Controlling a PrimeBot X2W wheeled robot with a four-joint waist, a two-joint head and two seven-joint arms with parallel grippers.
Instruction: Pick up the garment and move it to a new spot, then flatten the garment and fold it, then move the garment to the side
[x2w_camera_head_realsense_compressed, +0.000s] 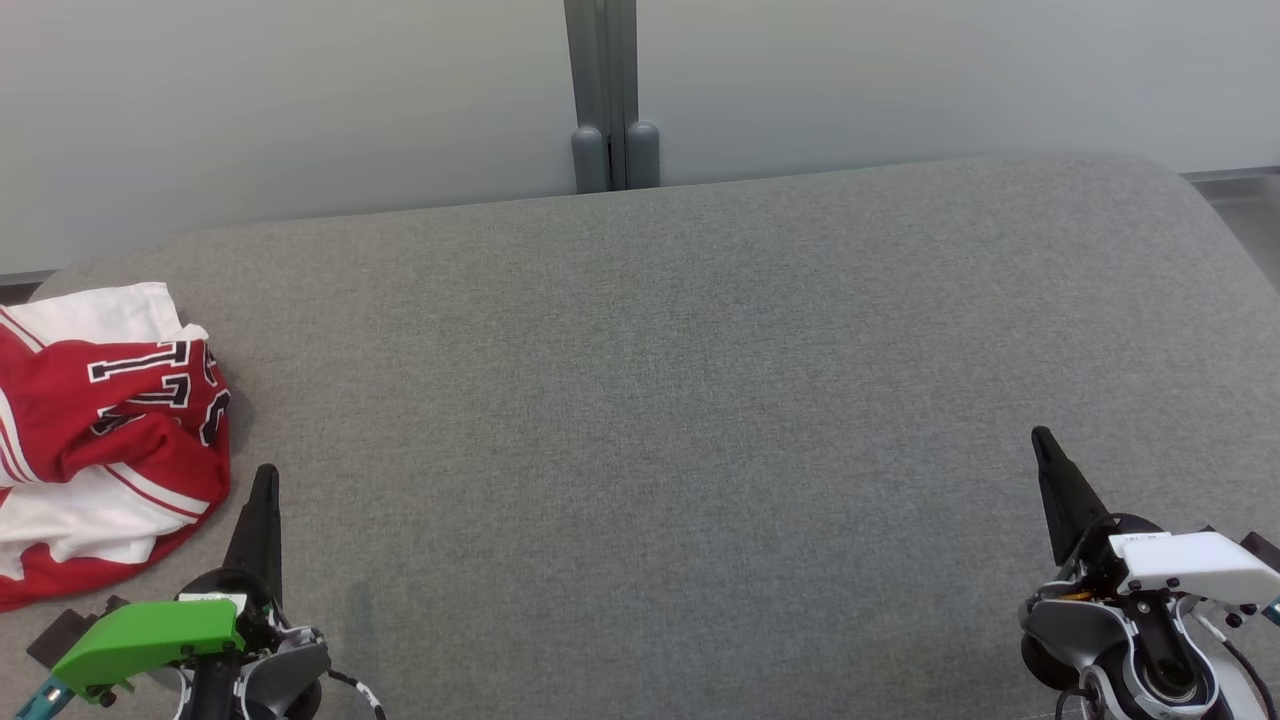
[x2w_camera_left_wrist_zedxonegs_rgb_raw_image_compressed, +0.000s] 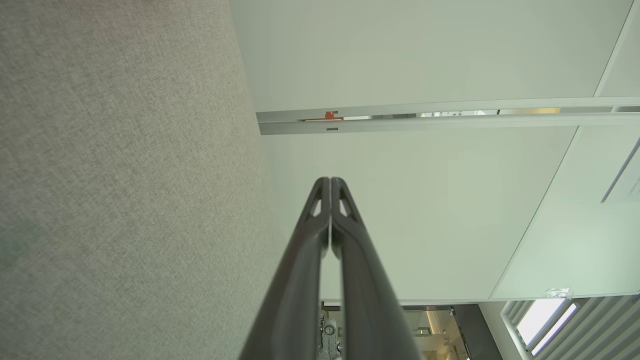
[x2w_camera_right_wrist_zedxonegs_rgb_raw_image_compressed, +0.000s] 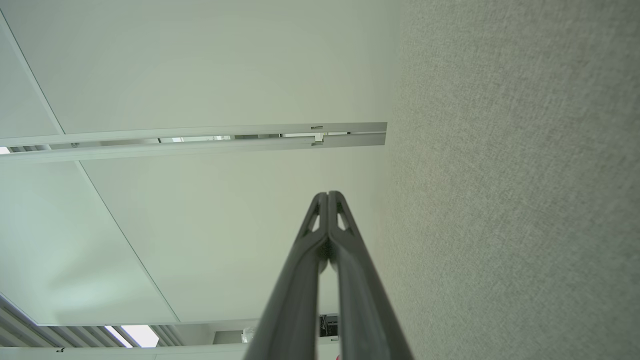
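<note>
Our left end effector (x2w_camera_head_realsense_compressed: 265, 478) and right end effector (x2w_camera_head_realsense_compressed: 1041, 438) are clenched, empty. We judge pickup comes first: open the left, reach the garment (x2w_camera_head_realsense_compressed: 100, 440) just beside it.

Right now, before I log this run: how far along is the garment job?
Done: nothing visibly; the red and white jersey lies bunched at the left edge of the grey cushion. In hand: nothing; both sets of jaws are shut and empty. Left: pick up, move, flatten, fold, set aside.
</note>
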